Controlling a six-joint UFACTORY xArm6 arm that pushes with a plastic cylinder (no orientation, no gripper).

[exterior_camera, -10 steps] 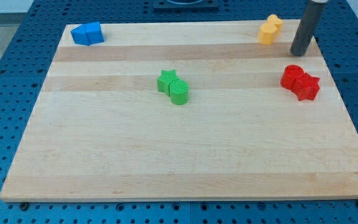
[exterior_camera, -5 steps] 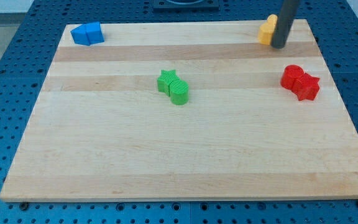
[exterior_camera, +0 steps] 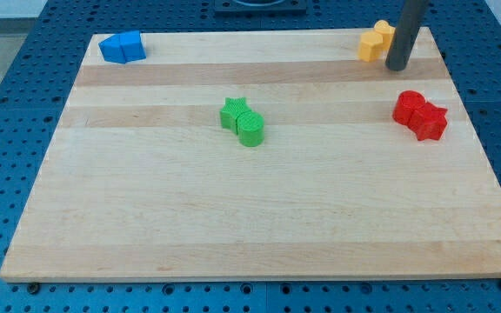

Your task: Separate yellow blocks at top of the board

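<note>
Two yellow blocks sit touching at the board's top right: one (exterior_camera: 370,46) lower left, the other (exterior_camera: 384,31) upper right, partly hidden by my rod. Their shapes are hard to make out. My tip (exterior_camera: 397,66) rests on the board just right of and below the yellow pair, close to them. I cannot tell if the rod touches them.
Two red blocks (exterior_camera: 420,114) lie together below my tip at the right edge. A green star and green cylinder (exterior_camera: 243,122) touch at mid-board. Two blue blocks (exterior_camera: 122,47) sit at the top left corner. The wooden board (exterior_camera: 250,217) lies on a blue pegboard.
My tip moved left from the right edge toward the yellow blocks, then shifted slightly right and down. The lower left yellow block has shifted a little to the left.
</note>
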